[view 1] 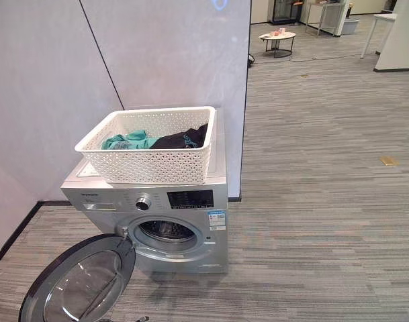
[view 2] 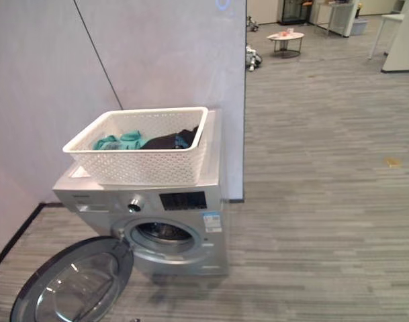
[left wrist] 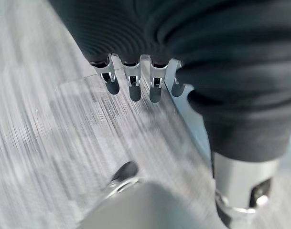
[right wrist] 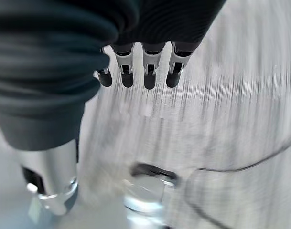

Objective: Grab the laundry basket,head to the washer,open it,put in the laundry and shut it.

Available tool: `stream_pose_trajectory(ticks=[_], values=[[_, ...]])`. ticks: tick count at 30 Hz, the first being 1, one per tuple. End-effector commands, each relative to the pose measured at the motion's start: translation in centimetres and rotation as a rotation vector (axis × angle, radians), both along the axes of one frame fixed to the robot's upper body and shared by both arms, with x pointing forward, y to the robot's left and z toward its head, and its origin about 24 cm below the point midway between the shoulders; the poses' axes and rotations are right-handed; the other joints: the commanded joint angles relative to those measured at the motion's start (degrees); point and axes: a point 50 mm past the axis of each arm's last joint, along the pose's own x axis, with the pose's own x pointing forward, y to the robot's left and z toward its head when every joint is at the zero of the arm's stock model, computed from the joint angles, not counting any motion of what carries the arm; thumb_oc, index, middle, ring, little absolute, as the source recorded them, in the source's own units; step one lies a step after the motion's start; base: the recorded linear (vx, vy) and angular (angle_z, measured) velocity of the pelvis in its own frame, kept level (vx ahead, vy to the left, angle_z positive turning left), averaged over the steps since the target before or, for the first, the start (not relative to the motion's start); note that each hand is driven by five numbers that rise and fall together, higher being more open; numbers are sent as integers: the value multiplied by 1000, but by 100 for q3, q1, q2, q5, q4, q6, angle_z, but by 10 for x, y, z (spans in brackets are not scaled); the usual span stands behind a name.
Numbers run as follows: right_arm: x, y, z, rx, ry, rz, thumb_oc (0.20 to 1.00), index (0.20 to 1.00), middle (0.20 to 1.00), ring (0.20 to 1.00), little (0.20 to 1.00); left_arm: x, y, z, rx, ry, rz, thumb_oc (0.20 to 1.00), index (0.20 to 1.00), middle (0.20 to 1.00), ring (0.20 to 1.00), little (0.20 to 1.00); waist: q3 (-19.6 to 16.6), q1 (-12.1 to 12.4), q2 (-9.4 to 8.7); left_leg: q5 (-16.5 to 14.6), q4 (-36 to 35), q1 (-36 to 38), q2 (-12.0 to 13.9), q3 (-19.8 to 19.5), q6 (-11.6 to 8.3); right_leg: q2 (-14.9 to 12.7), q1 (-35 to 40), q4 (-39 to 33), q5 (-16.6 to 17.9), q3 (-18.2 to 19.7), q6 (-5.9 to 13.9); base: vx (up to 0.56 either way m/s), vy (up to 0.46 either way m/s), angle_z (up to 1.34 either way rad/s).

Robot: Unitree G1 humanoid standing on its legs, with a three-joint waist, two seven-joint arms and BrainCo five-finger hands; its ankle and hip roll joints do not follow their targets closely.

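Each robot hand, left and right, hangs over the floor with relaxed fingers, holding nothing. The laundry basket sits atop the washer, clothes inside. The washer's door is open; a careless step toward it could strike it.

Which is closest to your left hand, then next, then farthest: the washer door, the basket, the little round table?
From the left eye view:
1. Washer door, open, low front left, nearest the left hand.
2. Basket, on top of the washer.
3. Round table, far back.
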Motion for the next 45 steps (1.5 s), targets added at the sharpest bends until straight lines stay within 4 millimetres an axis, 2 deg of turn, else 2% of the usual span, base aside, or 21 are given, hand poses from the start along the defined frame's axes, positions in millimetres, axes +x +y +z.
stream_pose_trajectory(ticks=[1, 6, 7, 8, 9, 12, 13, 14, 15, 17, 19, 21, 26, 29, 30, 36, 38, 39, 41, 43, 45], values=[[11, 20, -6, 35, 2, 71, 1000, 1000, 1000, 1000, 1000, 21, 11, 6, 24, -48, 3, 1000, 1000, 1000, 1000, 1000, 282, 40, -378, -46, -257, 460, -338, -311, 75, -21, 969, -1785, 1223, -154, 511, -36, -94, 11], [33, 20, -3, 19, -52, 186, 1000, 1000, 1000, 1000, 1000, 55, 16, 18, 49, -172, -52, 1000, 1000, 1000, 1000, 1000, 596, 195, -364, 266, -295, -110, -415, -530, -61, 2, 747, -1981, 1311, -406, 479, -197, -81, 25], [38, 15, 0, -3, -62, 215, 1000, 1000, 1000, 1000, 1000, 71, 16, 24, 59, -218, -86, 1000, 1000, 1000, 1000, 1000, 831, 125, -390, 239, 283, -516, -333, -208, -208, -150, 674, -1996, 1365, -685, 486, -238, -39, 99], [39, 15, 0, -3, -63, 215, 1000, 1000, 1000, 1000, 1000, 71, 16, 24, 59, -218, -86, 1000, 1000, 1000, 1000, 1000, 822, 114, -387, 218, 331, -556, -326, -218, -209, -148, 660, -1995, 1367, -696, 484, -240, -27, 110], [39, 11, 2, -14, -62, 219, 1000, 1000, 1000, 1000, 1000, 77, 17, 26, 65, -235, -98, 1000, 1000, 1000, 1000, 1000, 884, 57, -414, 245, 511, -673, -165, 149, -287, -225, 651, -2014, 1387, -805, 491, -73, 37, 77], [29, 4, 2, -38, -24, 216, 1000, 1000, 1000, 1000, 1000, 67, 28, 24, 94, -204, -71, 1000, 1000, 1000, 1000, 1000, 837, 131, -503, 278, 334, -479, 265, -92, -328, -291, 769, -1953, 1342, -734, 510, 9, 72, 43], [25, 3, 2, -39, -17, 203, 1000, 1000, 1000, 1000, 1000, 65, 31, 24, 102, -197, -64, 1000, 1000, 1000, 1000, 1000, 781, 68, -508, 428, 224, -479, 476, 85, -388, -336, 751, -1930, 1337, -769, 516, 65, 95, -1], [24, 3, 2, -39, -17, 203, 1000, 1000, 1000, 1000, 1000, 65, 31, 24, 102, -196, -64, 1000, 1000, 1000, 1000, 1000, 800, 73, -506, 424, 210, -440, 479, 89, -396, -332, 779, -1924, 1323, -765, 516, 58, 178, -8], [14, -2, 3, -44, 4, 178, 1000, 1000, 1000, 1000, 1000, 64, 34, 24, 108, -187, -57, 1000, 1000, 1000, 1000, 1000, 761, 14, -498, 708, 29, -370, 843, 182, -519, -413, 814, -1877, 1256, -811, 517, 98, 193, -2], [9, -6, 3, -53, 31, 189, 1000, 1000, 1000, 1000, 1000, 60, 41, 24, 125, -174, -37, 1000, 1000, 1000, 1000, 1000, 697, 39, -435, 864, -327, -257, 981, -106, -626, -371, 830, -1826, 1176, -724, 541, 117, 267, 9], [5, -8, 4, -55, 43, 185, 1000, 1000, 1000, 1000, 1000, 60, 43, 25, 125, -172, -21, 1000, 1000, 1000, 1000, 1000, 679, -13, -371, 1084, -368, -338, 1267, 83, -739, -486, 838, -1657, 1092, -763, 574, 95, 281, -3], [5, -11, 5, -63, 49, 186, 1000, 1000, 1000, 1000, 1000, 60, 43, 25, 122, -170, -20, 1000, 1000, 1000, 1000, 1000, 702, 18, -365, 1065, -295, -337, 1255, 18, -724, -526, 885, -1602, 1062, -718, 578, 100, 239, -8], [8, -17, 7, -76, 39, 141, 1000, 1000, 1000, 1000, 1000, 60, 46, 26, 124, -165, -38, 1000, 1000, 1000, 1000, 1000, 737, 8, -519, -117, 1448, -870, 792, -156, -499, -1126, 1147, -1901, 1366, -372, 832, 130, 370, -22], [15, -13, 7, -56, 21, 173, 1000, 1000, 1000, 1000, 1000, 60, 52, 28, 138, -167, -43, 1000, 1000, 1000, 1000, 1000, 757, 38, -615, -427, 1870, -1018, 683, -140, -396, -1323, 1132, -2008, 1651, -274, 928, 53, 271, -13], [29, -5, 6, -29, -15, 232, 1000, 1000, 1000, 1000, 1000, 63, 57, 31, 154, -170, -60, 1000, 1000, 1000, 1000, 1000, 791, 65, -704, -665, 2158, -1183, 626, -94, -335, -1461, 1105, -2107, 1861, -270, 1035, 12, 211, -28], [44, 3, 6, -16, -39, 310, 1000, 1000, 1000, 1000, 1000, 52, 74, 32, 201, -141, -54, 1000, 1000, 1000, 1000, 1000, 870, 190, -874, -1027, 2495, -1206, 474, 94, -108, -1812, 913, -2080, 2848, -188, 1235, 46, 220, -13], [47, 3, 7, -16, -47, 321, 1000, 1000, 1000, 1000, 1000, 43, 75, 30, 203, -121, -49, 1000, 1000, 1000, 1000, 1000, 851, 246, -849, -999, 2414, -1121, 480, 225, -67, -1978, 773, -2046, 3166, -593, 1316, 42, 247, -26], [50, 5, 7, -12, -56, 333, 1000, 1000, 1000, 1000, 1000, 38, 75, 28, 199, -106, -47, 1000, 1000, 1000, 1000, 1000, 841, 297, -832, -891, 2247, -962, 445, 357, -54, -1887, 734, -2030, 3041, -964, 1332, 76, 328, -35], [49, 8, 6, 3, -57, 345, 1000, 1000, 1000, 1000, 1000, 31, 75, 26, 194, -87, -35, 1000, 1000, 1000, 1000, 1000, 821, 183, -813, -627, 1635, -641, 136, 387, 3, -1346, 587, -1868, 2609, -597, 1184, 102, 350, -67], [47, 12, 4, 14, -47, 368, 1000, 1000, 1000, 1000, 1000, 23, 75, 24, 189, -62, -11, 1000, 1000, 1000, 1000, 1000, 815, 221, -756, -372, 1002, -318, -59, 592, -32, -977, 678, -1791, 2210, -1061, 1089, 77, 285, -34], [49, 16, 4, 18, -51, 397, 1000, 1000, 1000, 1000, 1000, 20, 75, 23, 183, -61, 5, 1000, 1000, 1000, 1000, 1000, 823, 227, -694, -90, 556, -128, -232, 634, -91, -448, 596, -1602, 1828, -1130, 918, 46, 213, -12]])
